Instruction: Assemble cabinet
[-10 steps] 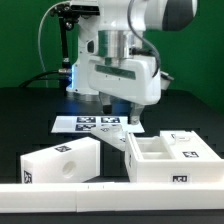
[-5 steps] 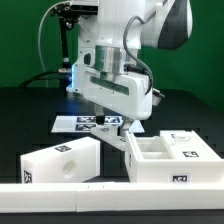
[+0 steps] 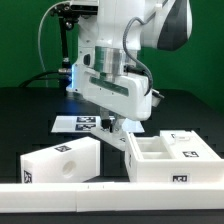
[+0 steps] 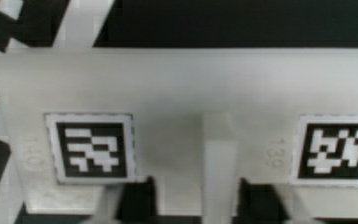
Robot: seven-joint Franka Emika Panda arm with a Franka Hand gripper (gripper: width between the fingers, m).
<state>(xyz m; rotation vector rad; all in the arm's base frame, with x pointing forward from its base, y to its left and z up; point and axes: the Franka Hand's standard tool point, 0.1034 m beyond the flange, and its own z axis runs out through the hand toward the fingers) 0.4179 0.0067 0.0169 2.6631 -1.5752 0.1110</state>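
In the wrist view a white cabinet part (image 4: 194, 100) lies under me with two square tags (image 4: 91, 148) (image 4: 339, 150) and a raised rib between them. My gripper (image 4: 197, 200) straddles that rib, and its dark fingers (image 4: 151, 205) are still closing in from both sides. In the exterior view the gripper (image 3: 112, 124) reaches down at the near edge of the marker board (image 3: 75, 123), and the white part shows below the gripper. A white cabinet block (image 3: 62, 160) with a round hole lies to the exterior view's left. An open compartmented cabinet box (image 3: 165, 172) stands to its right.
A long low white rail (image 3: 110, 200) runs across the front of the black table. The marker board's pattern (image 4: 51, 25) shows beyond the part in the wrist view. The open box's far left corner lies close beside the gripper.
The arm has swung toward the exterior view's left and come down by the marker board. The fingers have closed in from wide open toward the rib.
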